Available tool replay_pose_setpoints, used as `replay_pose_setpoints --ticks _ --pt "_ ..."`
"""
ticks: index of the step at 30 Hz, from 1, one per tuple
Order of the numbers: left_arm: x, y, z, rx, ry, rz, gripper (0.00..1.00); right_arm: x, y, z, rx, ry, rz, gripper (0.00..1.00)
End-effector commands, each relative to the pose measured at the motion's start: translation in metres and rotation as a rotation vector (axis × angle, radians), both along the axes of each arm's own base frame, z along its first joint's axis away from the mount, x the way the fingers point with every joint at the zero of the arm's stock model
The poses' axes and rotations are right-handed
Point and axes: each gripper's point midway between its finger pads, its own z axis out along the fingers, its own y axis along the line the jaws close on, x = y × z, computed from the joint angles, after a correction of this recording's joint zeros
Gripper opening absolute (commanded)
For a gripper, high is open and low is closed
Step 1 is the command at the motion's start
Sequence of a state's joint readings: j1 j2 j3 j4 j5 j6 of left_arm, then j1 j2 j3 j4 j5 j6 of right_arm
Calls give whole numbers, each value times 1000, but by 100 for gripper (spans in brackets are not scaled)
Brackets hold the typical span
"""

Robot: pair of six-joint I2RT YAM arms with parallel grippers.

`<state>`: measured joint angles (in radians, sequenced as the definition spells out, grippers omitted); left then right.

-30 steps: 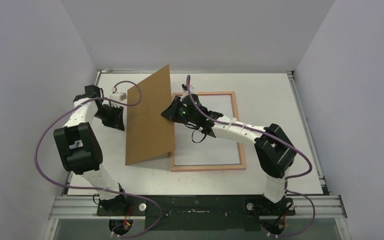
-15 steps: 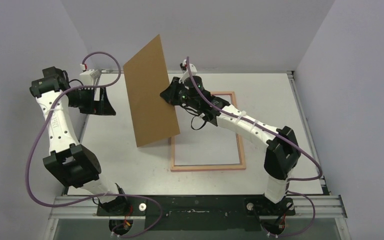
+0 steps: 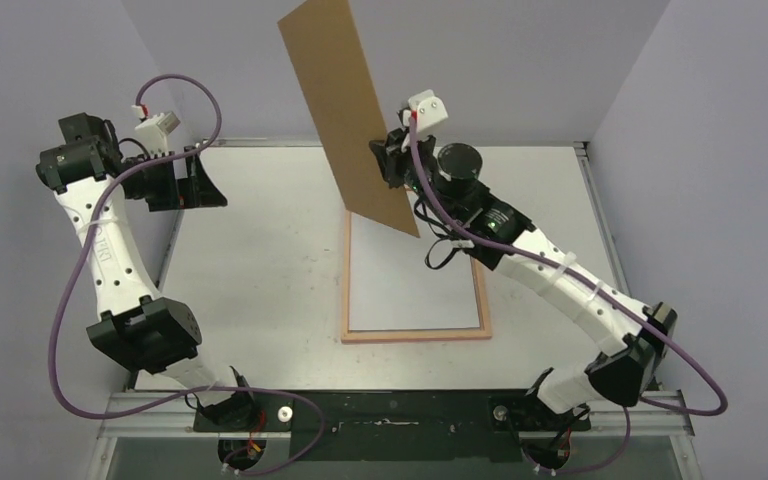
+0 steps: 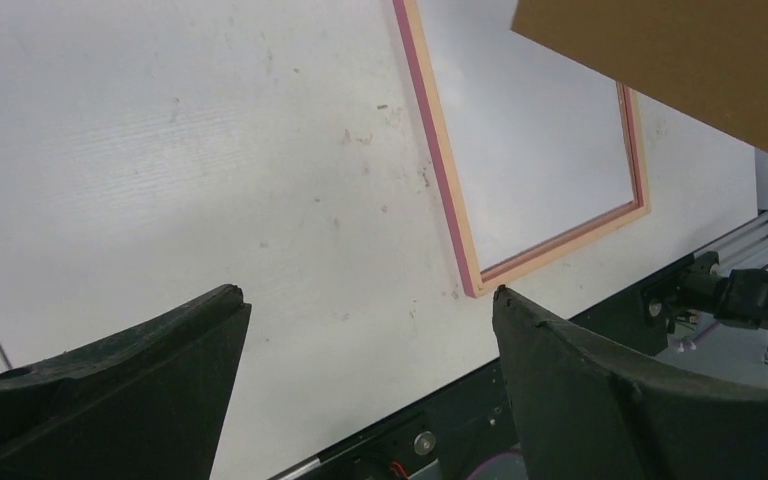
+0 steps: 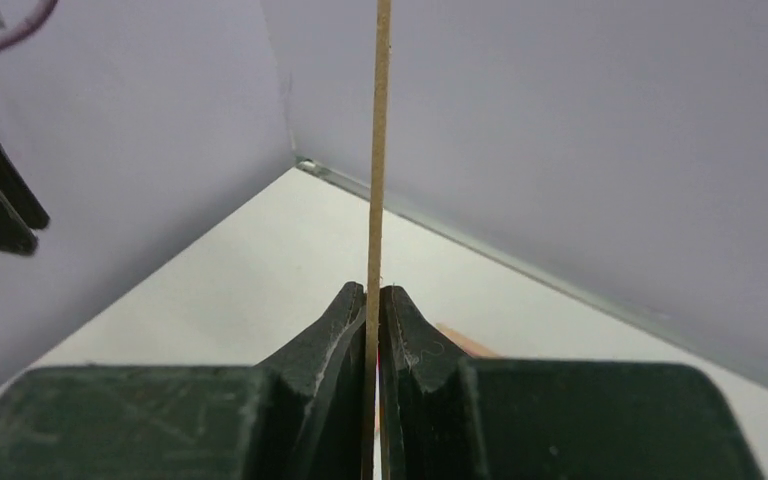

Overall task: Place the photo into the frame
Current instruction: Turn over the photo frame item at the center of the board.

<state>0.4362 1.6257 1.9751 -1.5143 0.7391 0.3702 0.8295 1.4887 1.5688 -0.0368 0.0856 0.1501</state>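
The frame (image 3: pixel 415 335) lies flat on the table right of centre, its pink and pale rails showing in the left wrist view (image 4: pixel 450 200). My right gripper (image 3: pixel 392 160) is shut on the right-hand long edge of the plain brown backing board (image 3: pixel 345 110) and holds it nearly upright, high over the frame's far end. The right wrist view shows that board edge-on (image 5: pixel 382 120), pinched between the jaws (image 5: pixel 373 290). My left gripper (image 3: pixel 205 185) hangs open and empty at the far left, well clear of the board (image 4: pixel 367 292). The photo is out of view.
The white table (image 3: pixel 260 280) is boxed in by grey walls on the left, back and right. A metal rail (image 3: pixel 390 410) with the arm bases runs along the near edge. Purple cables (image 3: pixel 70 290) loop beside the left arm.
My left gripper let go of the board, opened wide and drew back to the far left. My right arm lifted the board off the table, up and toward the back wall.
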Motion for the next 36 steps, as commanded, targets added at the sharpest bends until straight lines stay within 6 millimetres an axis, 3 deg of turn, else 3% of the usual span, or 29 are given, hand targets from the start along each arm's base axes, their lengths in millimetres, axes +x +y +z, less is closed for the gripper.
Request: replay_pose_setpoints --ticks 1,6,10,17,24,28,32,36 --pt "17 1 37 -32 -101 41 96 -34 -26 56 -121 -395 -49 5" --pt "23 4 50 -65 -119 69 97 -59 -42 58 -325 -533 -65 5" --pt "29 7 73 -96 -177 98 96 -81 -55 62 -397 -632 -48 5" --pt "39 26 112 -168 -273 188 96 -127 -58 44 -636 -773 56 5" --pt "44 18 146 -236 -379 163 96 -179 -32 -18 -989 -857 188 5" --pt "48 13 163 -240 -445 116 96 -197 -23 -37 -1125 -922 171 5" --pt "45 -18 144 -228 -395 -10 96 -214 -22 -49 -1289 -1017 137 5" --pt "35 -71 91 -155 -255 -200 96 -216 -31 -51 -1375 -1114 60 5"
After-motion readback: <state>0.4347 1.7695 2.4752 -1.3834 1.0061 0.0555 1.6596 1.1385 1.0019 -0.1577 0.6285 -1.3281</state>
